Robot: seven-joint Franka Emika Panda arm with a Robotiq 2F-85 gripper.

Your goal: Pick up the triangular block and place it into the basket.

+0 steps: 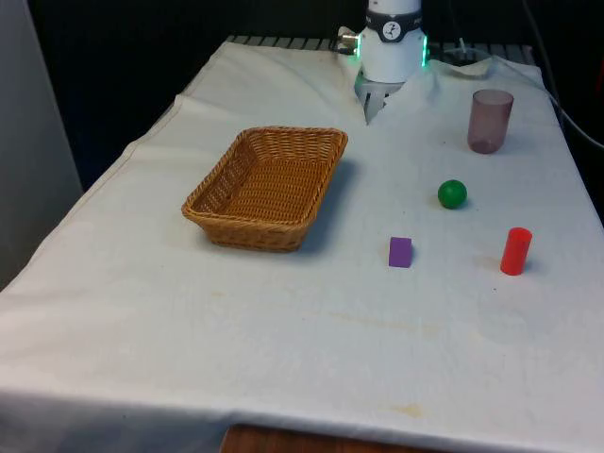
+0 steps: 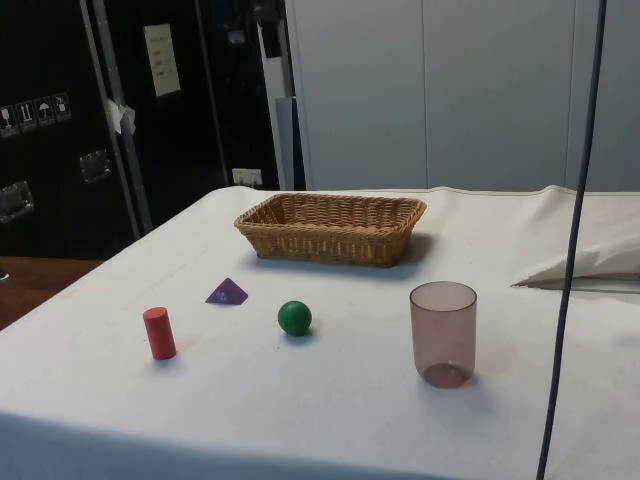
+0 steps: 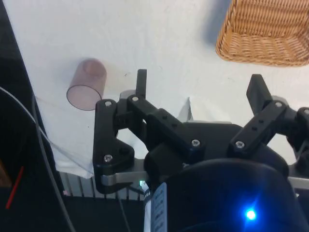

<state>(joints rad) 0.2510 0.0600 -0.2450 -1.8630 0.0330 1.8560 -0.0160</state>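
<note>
Purple triangular block [image 1: 400, 252] on white cloth, near wicker basket [image 1: 267, 186], well apart from gripper [image 3: 199, 89], fingers spread and empty. Best approached from above, centred before closing.

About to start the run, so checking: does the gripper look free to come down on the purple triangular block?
Probably yes. The purple triangular block lies alone on the cloth, apart from the green ball, red cylinder and basket. The gripper is open, holding nothing.

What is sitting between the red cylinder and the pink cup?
In the side view, the green ball sits between the red cylinder and the pink cup. The purple triangle block lies a bit behind that line.
</note>
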